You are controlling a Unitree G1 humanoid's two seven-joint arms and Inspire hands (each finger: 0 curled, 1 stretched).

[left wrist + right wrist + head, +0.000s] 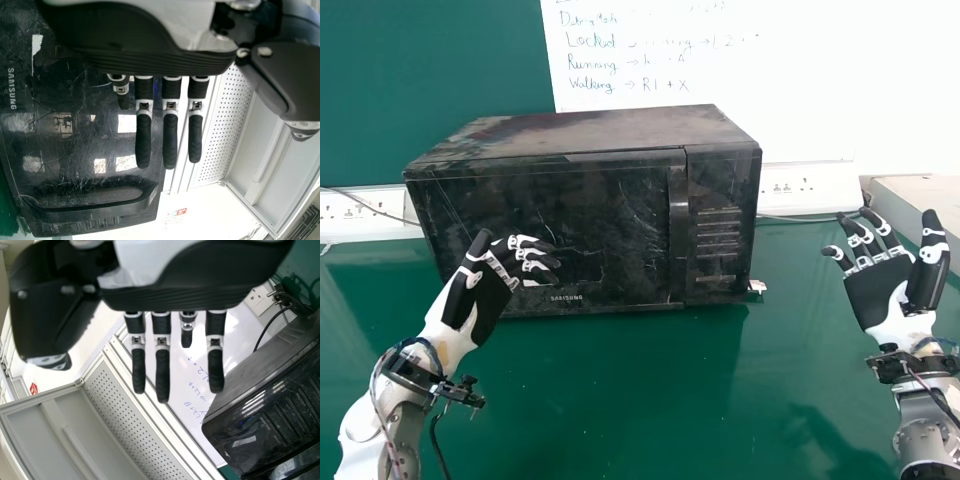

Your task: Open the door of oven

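Your oven point(590, 135) sits on the green table point(620, 400), upper middle and a bit left in the head view, front toward you. Its door point(620, 230) is closed, flush with the front. You've got the upright handle point(678, 215) right of centre, next to the button panel point(720, 250).

Your left hand point(482, 290) comes in from the lower left corner, in front of the door's lower left part. It's wide, fingers straight and pointing right across the door, thumb up and spread off them. It is well apart from the handle. You cannot tell here if the fingertips touch the door. In the left wrist view, your straight fingers show against the door front, with the handle beyond them.

Your right hand point(882, 292) is at the right side of the head view, right of the oven and apart from it, wide too: fingers up and slightly bent, thumb spread, nothing in it. The right wrist view shows the oven's panel side near those fingers.

Behind, you have a whiteboard point(820, 80) with writing top middle to right, a green wall point(430, 70) upper left, and wall sockets point(810, 187) just right of the oven.
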